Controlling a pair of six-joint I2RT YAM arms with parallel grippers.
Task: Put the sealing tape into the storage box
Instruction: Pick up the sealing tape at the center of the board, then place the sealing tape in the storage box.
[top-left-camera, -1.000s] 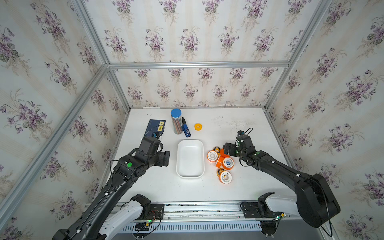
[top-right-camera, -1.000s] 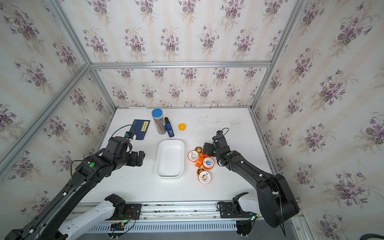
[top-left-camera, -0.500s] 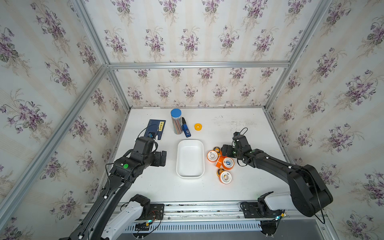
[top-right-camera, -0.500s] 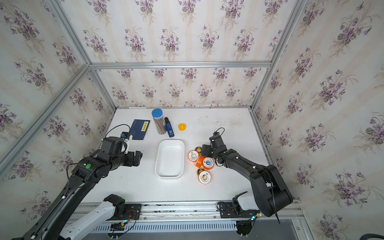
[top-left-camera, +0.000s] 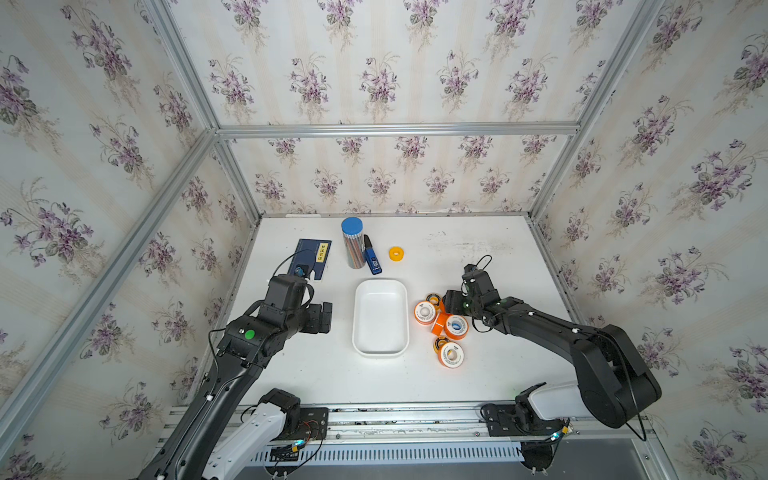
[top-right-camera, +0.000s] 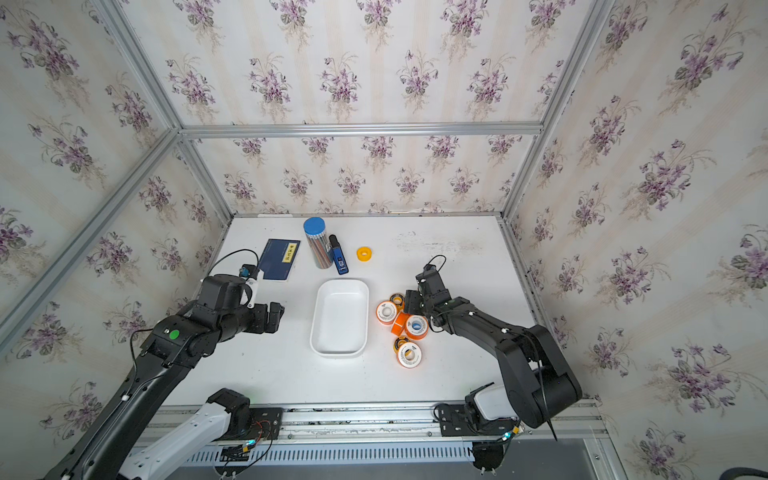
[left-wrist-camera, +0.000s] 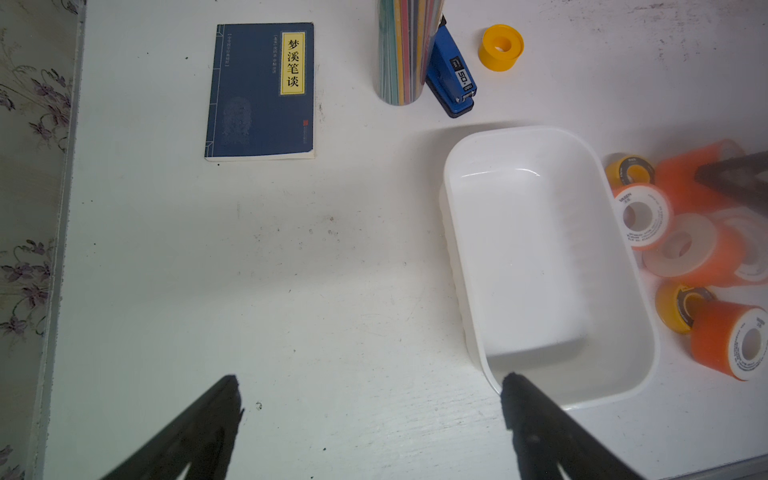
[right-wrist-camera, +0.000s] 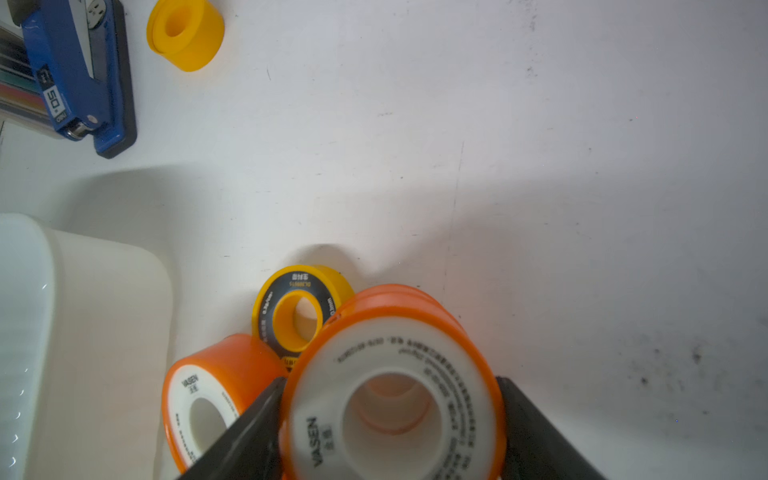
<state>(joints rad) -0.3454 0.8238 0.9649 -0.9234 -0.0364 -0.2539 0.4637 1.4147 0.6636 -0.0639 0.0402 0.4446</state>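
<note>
The white storage box (top-left-camera: 354, 320) (top-right-camera: 312, 328) lies mid-table with nothing in it. Just right of it sit several orange and yellow sealing tape spools (top-left-camera: 424, 312) (top-right-camera: 409, 354). My right gripper (top-left-camera: 449, 302) (right-wrist-camera: 390, 382) is low over this cluster, and its jaws press both sides of one orange spool (right-wrist-camera: 316, 432) with a white face. In both top views that spool is mostly hidden under the gripper. To the left of the box my left gripper (top-left-camera: 325, 318) (left-wrist-camera: 370, 381) hangs open above bare table, with one fingertip (left-wrist-camera: 515, 395) beside the box's near corner.
Along the back stand a dark blue booklet (top-left-camera: 312, 257), a blue-capped tube of pencils (top-left-camera: 352, 243), a blue stapler (top-left-camera: 372, 262) and a lone yellow spool (top-left-camera: 396, 253). Floral walls with metal rails close in the table on three sides.
The right gripper's jaws have narrowed onto the orange spool after edging in toward the cluster. The left arm has barely shifted.
</note>
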